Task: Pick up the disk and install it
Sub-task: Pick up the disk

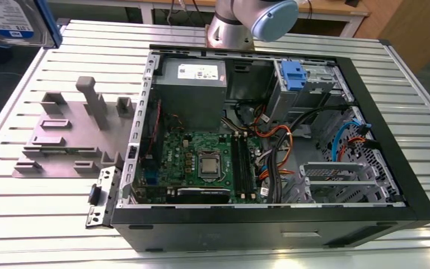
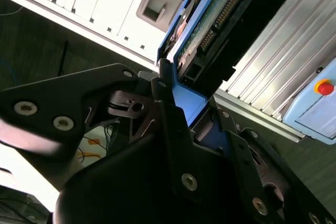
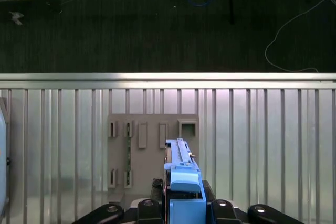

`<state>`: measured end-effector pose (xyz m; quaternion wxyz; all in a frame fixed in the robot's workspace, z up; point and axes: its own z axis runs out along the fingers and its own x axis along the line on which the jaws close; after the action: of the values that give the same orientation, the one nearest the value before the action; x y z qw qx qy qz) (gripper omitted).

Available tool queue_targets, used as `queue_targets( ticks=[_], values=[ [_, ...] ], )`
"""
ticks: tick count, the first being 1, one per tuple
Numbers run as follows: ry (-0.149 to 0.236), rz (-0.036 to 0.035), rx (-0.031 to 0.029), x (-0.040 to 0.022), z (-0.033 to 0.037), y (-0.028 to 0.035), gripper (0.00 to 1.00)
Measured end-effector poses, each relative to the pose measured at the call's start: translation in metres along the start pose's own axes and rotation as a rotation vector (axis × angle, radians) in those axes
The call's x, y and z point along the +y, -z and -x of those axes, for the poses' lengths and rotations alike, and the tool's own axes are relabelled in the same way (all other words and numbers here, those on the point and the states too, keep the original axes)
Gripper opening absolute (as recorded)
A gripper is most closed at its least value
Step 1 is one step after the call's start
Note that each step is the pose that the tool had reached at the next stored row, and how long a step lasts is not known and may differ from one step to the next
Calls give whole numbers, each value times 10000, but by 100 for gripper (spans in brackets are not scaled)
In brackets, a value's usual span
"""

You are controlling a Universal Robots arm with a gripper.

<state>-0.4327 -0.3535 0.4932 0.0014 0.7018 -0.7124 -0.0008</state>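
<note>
Since the slatted table [image 1: 424, 101] carries both the open case [image 1: 260, 230] and the grey fixture [image 1: 58, 140] beside it, we see a tight route. The disk [image 1: 9, 19] hangs in the air over that fixture. The gripper [image 3: 185, 205] is clamped on one end of its blue bracket [image 3: 184, 182]. We fear the plastic flexes, the disk tilts and snags the cables [image 1: 275, 134].

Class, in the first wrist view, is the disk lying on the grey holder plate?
No: the disk sits edge-on in the gripper, held above the grey holder plate.
</note>
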Motion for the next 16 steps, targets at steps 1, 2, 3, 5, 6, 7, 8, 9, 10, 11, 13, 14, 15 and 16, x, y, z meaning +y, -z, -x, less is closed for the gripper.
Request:
queue_targets(
  ticks=[1, 2, 3, 5, 6, 7, 8, 9, 10, 11, 13, 14, 15, 16],
  values=[
    [0, 1, 0, -6, 0, 0, 36],
    [-1, 0, 0, -8, 0, 0, 36],
    [-1, 0, 0, -8, 0, 0, 36],
    [0, 0, 0, -9, 0, 0, 36],
    [0, 1, 0, -10, 0, 1, 36],
    [0, 0, 0, -10, 0, 0, 36],
    [0, 1, 0, -11, 0, 0, 36],
    [0, 0, 0, -14, 0, 0, 36],
    [0, 0, 0, -16, 0, 0, 36],
    [0, 1, 0, -17, 0, 0, 36],
    [0, 0, 0, -19, 0, -1, 36],
    [0, 1, 1, -23, 0, 0, 36],
    [0, 1, 0, -30, 0, 0, 36],
    [0, 0, 0, -32, 0, 0, 36]
  ],
)
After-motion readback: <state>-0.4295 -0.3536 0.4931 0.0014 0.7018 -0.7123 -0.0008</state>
